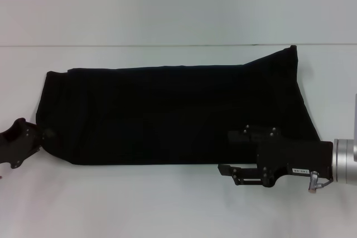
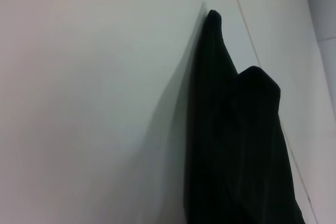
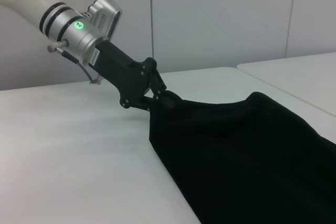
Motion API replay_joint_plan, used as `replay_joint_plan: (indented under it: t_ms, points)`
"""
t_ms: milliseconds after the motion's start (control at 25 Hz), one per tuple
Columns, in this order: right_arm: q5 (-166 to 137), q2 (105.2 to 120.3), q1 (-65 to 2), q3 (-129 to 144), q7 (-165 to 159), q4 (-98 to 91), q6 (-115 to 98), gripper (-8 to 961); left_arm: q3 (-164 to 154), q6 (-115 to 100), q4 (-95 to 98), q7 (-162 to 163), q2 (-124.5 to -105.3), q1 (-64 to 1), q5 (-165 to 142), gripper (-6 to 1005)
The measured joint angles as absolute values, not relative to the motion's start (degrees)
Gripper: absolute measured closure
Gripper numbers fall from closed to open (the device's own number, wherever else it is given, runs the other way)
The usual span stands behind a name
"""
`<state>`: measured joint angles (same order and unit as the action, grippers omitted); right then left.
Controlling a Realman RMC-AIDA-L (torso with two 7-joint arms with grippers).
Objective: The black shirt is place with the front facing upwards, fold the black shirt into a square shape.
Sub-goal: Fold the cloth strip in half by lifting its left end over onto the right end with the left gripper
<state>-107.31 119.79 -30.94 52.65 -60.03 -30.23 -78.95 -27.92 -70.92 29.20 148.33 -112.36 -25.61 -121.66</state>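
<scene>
Shirt (image 1: 167, 112) lies as a long folded band across mid-table (image 1: 167, 204). Left gripper (image 1: 40, 136), low and tilted downward, is closing on the shirt's left end near the table's left edge. Right gripper (image 1: 237, 154) sits over the shirt's near edge, opening unclear. Bare table toward the near edge.

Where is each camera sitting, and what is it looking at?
Head view: from the robot's head, down at the black shirt on the white table; left gripper and right gripper both show.
Left wrist view: from the left arm, along the shirt; no robot parts show.
Right wrist view: from the right arm, across the shirt at the left gripper closing on its corner.
All three share the shirt.
</scene>
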Motion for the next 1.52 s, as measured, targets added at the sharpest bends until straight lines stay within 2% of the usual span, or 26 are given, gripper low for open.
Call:
replay_joint_plan:
  t_ms: [40, 160, 440, 920, 1120, 1360, 1520]
  points:
    - [-107.31, 119.79, -30.93, 52.64, -60.03, -30.21, -78.96, 126, -27.85, -70.83, 29.19, 148.15, -112.38, -25.57, -121.53, 766]
    - [-107.31, 119.79, -30.93, 52.59, -60.03, -30.15, -78.98, 126, -27.47, -70.56, 29.19, 147.53, -112.41, -25.5, -121.35, 957]
    - [-107.28, 119.79, -30.94, 51.11, -61.05, -30.15, -79.4, 126, -23.24, -70.17, 29.18, 145.84, -111.58, -24.31, -121.32, 972]
    - [-107.22, 119.7, -31.03, 50.44, -61.95, -29.81, -78.65, 126, -15.45, -68.98, 31.74, 143.93, -107.82, -22.13, -121.76, 972]
    - [-107.22, 119.71, -31.02, 50.44, -61.96, -29.73, -78.47, 126, -15.18, -68.98, 32.35, 143.8, -107.2, -22.51, -121.68, 972]
    - [-107.22, 119.73, -30.4, 49.52, -62.11, -29.7, -78.41, 127, -15.2, -71.91, 31.91, 142.12, -107.86, -24.79, -118.08, 972]
    - [-107.22, 119.64, -28.33, 45.88, -62.31, -29.68, -79.32, 127, -16.13, -77.14, 31.71, 139.31, -110.92, -31.01, -112.83, 972]
